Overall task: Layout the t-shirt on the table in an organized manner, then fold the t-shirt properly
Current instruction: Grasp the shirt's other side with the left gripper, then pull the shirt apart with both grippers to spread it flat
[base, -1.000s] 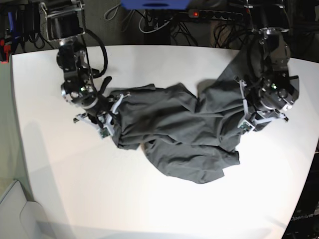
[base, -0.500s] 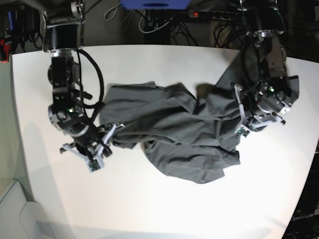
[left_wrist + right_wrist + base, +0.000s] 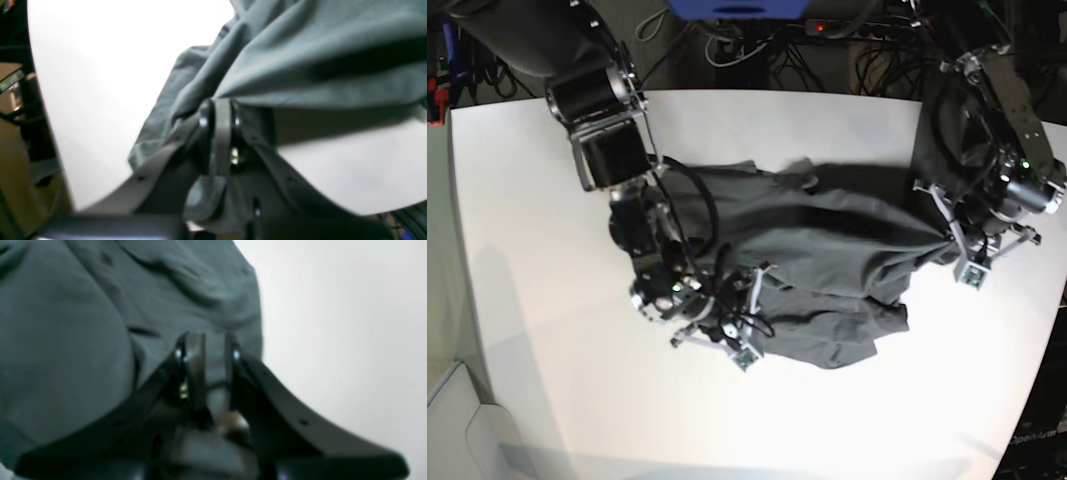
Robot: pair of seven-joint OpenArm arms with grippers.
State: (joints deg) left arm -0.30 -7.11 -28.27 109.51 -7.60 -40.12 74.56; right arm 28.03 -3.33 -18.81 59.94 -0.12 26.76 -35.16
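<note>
The shirt (image 3: pixel 827 270) lies bunched across the middle of the desk (image 3: pixel 527 200), stretched in a band from left to right. Only the left arm grips one end, a hold that looks meant to spread the cloth flat before any fold is made.

The left end effector (image 3: pixel 962 245), at the right of the base view, is pressed together on a thin edge of fabric. The left wrist view (image 3: pixel 218 110) shows this plainly: cloth runs between the closed jaws and rises taut away from them, with bare desk on both sides.

The right end effector (image 3: pixel 745 300), at the near left of the shirt, stands slightly parted. In the right wrist view (image 3: pixel 210 346) a fold of cloth lies beneath that narrow gap, so it appears to be empty, though blur leaves this less than certain.

Only the base view shows the whole heap and the loose lobe sagging toward the near side; the wrist views show the jaws from closer.
</note>
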